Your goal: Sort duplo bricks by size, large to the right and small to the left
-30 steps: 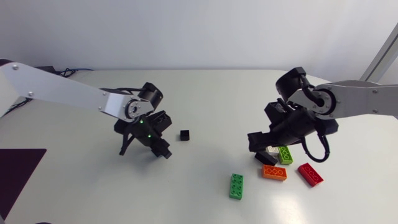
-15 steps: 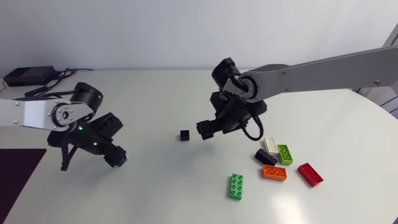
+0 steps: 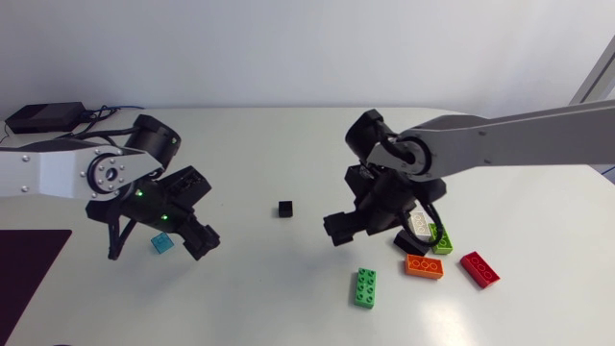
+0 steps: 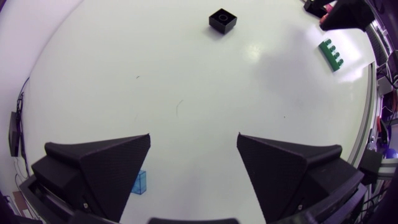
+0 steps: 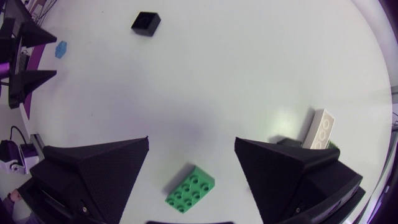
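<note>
While fingers (image 4: 99, 168) spread wide, left gripper (image 4: 194, 137) and right gripper (image 5: 191, 139) seemingly hold nothing.

— Is the left claw (image 4: 193, 137) hiding anything?
— Its finger is covering part of the blue brick (image 4: 139, 182).
— And on the right?
— The right claw (image 5: 191, 139) is cutting off the white brick's (image 5: 321, 127) near end; the black brick (image 5: 285, 142) beside it is barely showing.

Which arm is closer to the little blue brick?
Left. The left end effector hangs close to the blue brick; the right end effector is far off, near the green brick.
</note>
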